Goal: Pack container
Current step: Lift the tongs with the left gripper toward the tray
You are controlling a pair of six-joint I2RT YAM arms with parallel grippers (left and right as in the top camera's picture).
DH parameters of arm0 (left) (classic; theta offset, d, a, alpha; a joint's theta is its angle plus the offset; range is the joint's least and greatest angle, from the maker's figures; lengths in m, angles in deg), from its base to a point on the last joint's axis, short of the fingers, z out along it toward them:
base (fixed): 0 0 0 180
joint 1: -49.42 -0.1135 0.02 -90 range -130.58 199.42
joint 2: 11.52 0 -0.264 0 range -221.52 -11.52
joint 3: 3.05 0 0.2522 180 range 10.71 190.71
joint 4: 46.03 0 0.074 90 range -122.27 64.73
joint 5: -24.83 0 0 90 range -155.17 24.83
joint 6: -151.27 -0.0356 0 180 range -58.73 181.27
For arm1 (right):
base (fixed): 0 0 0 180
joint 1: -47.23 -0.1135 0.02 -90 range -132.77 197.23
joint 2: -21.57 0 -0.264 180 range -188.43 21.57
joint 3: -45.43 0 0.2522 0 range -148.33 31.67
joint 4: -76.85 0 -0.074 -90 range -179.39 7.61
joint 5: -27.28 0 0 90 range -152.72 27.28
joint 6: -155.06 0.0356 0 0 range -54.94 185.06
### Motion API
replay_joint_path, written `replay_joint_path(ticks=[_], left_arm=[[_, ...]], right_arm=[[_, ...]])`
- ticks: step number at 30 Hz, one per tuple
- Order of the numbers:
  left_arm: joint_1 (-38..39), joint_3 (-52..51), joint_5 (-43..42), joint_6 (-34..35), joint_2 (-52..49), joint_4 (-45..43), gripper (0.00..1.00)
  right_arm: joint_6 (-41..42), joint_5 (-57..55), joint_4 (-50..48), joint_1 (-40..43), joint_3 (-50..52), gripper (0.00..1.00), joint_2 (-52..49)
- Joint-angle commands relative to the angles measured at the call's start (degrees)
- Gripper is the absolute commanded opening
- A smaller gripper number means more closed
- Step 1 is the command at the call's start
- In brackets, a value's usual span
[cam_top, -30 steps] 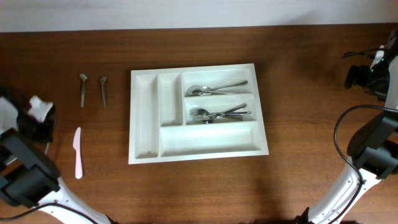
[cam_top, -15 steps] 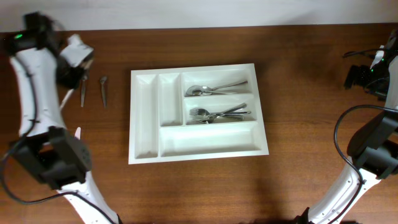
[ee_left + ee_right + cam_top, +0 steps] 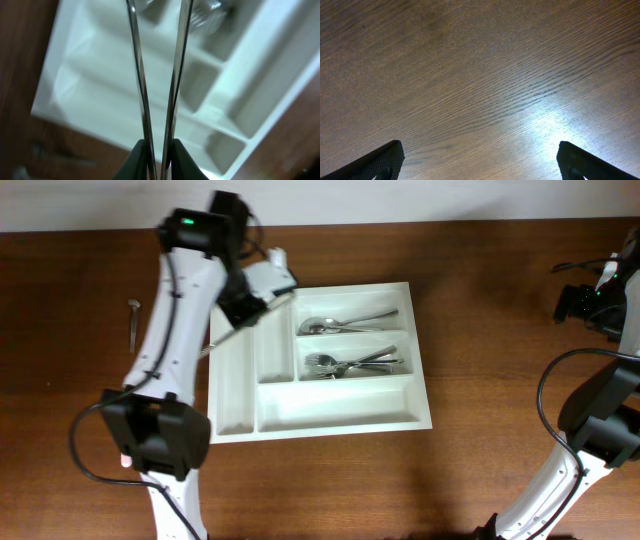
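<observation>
Right now the left hand (image 3: 157,159) is clamped on a pair of metal shafts (image 3: 139,75). They are thin and bright and run side by side from between its fingers (image 3: 132,165) out past the top of the left wrist view. Their far ends are out of frame, so which utensils they are cannot be told. Beneath them lies the container (image 3: 340,405), a white tray in the middle of the tabletop (image 3: 470,270). From overhead the hand hangs over its far left corner, above the two narrow upright compartments, both empty. Further right, spoons (image 3: 345,324) fill the upper long compartment and forks (image 3: 350,363) the one below it, while the lowest long one is bare. Two spoons and a pink knife lie on the wood well left of the tray. The step in hand looks like placing the held pieces, and they seem to sit askew to the dividers. To place them well, the wrist should turn until the shafts run along the chosen compartment. The hand should then come down close to its floor before parting, so nothing bridges a wall or bounces out. The right hand (image 3: 480,162) is spread wide over bare wood at the far right edge, well clear of the work.
</observation>
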Motion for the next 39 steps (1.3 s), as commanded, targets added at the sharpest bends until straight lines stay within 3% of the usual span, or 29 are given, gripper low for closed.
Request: replay_joint_path(ticks=[1,15,39], left_arm=[[4.9,1.4,-1.9,-2.6,-0.2,0.3,0.03],[19.5,0.1,-1.9,-2.6,-0.3,5.3,0.08],[23.5,-19.1,-3.7,-2.6,-0.5,-8.7,0.18]], right_arm=[[0.5,0.1,-0.1,-0.2,0.2,0.99,0.7],[0.5,0.1,-0.1,-0.2,0.2,0.99,0.7],[0.5,0.1,-0.2,-0.2,0.2,0.99,0.7]])
